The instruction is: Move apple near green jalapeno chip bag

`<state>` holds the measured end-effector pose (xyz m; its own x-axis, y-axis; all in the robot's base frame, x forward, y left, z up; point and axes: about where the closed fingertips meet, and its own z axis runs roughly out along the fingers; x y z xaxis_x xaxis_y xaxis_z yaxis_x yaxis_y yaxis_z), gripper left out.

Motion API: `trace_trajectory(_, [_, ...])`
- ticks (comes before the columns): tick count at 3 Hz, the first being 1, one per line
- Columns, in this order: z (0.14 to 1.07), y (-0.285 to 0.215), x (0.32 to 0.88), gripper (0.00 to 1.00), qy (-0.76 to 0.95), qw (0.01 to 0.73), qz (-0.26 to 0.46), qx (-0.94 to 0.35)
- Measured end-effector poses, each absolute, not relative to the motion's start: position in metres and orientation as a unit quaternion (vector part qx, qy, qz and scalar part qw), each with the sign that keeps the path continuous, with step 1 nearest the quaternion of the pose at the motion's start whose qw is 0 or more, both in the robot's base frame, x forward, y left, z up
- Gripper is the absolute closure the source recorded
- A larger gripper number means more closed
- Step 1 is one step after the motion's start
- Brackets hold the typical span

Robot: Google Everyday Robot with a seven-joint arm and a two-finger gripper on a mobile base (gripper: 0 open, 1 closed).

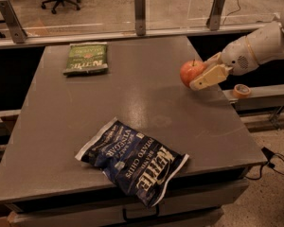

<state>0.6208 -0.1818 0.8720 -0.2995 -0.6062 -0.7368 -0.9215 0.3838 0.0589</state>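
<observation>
The red-orange apple (189,72) with a short dark stem is near the table's right edge, held slightly above the surface. My gripper (197,79) comes in from the right and is closing on the apple. One cream finger (209,76) lies along the apple's front right side; the other finger is hidden behind the apple. The green jalapeno chip bag (86,57) lies flat at the table's far left, well apart from the apple.
A large dark blue and white chip bag (133,159) lies near the front edge of the grey table (146,103). A roll of orange tape (241,90) sits on a ledge to the right. A glass rail with posts runs behind the table.
</observation>
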Motion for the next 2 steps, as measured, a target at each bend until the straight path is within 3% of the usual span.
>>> trace_trajectory(1, [0.8714,-0.1789,0.6215,0.89,0.766,0.32,0.249,-0.498])
trace_trajectory(2, [0.8698,-0.1767,0.6221,1.0,0.766,0.319,0.25,-0.499])
